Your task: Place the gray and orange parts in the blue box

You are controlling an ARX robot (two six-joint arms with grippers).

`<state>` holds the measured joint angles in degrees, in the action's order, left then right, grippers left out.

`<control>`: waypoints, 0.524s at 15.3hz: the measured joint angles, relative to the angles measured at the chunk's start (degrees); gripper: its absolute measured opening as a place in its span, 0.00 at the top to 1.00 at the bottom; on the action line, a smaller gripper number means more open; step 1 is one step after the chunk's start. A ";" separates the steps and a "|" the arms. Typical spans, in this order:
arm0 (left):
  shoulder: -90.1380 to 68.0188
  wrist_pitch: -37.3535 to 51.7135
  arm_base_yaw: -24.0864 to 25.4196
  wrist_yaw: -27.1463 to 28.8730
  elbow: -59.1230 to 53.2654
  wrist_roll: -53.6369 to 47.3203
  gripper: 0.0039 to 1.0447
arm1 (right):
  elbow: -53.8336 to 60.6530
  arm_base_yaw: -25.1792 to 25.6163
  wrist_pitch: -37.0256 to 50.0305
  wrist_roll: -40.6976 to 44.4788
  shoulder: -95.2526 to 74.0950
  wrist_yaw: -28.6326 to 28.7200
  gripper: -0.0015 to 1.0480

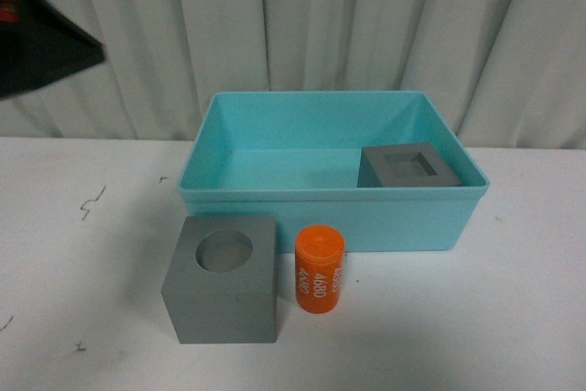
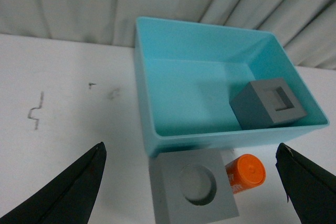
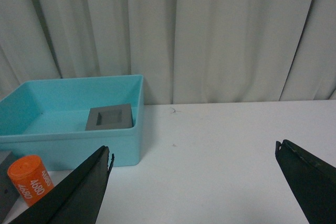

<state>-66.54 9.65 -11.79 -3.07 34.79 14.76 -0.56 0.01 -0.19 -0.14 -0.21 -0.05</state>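
Front view: one gray cube, square recess (image 1: 409, 168), already sits in the blue box (image 1: 330, 219), in its 4 o'clock corner. The round-recess gray cube (image 1: 222, 283) is outside on the surface (image 1: 476, 327), at the box's 7 o'clock, near the front wall. The orange cylinder (image 1: 320, 270) stands on end just beside that cube, at its 3 o'clock; the gap is narrow and I cannot tell whether they touch. Left wrist view: left jaws wide apart, empty, round-recess cube showing between them. Right wrist view: right jaws also apart, empty, parts off to one side.

Risks as I judge them:
- A finger going down the cube's 3 o'clock face has little room and could tip the cylinder, which would then roll.
- A finger at 12 o'clock could strike the box wall and shove the box.
- The cube is broad, so an off-centre pinch may let it twist out.
- Releasing toward 4 o'clock could land it on the cube already inside
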 joint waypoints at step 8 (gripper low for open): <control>-25.99 -8.33 -7.32 1.79 13.55 -1.09 0.06 | 0.00 0.00 0.00 -0.02 0.00 0.00 0.06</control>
<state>-92.53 1.32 -19.11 -1.28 48.34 13.67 -0.56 0.01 -0.19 -0.16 -0.21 -0.05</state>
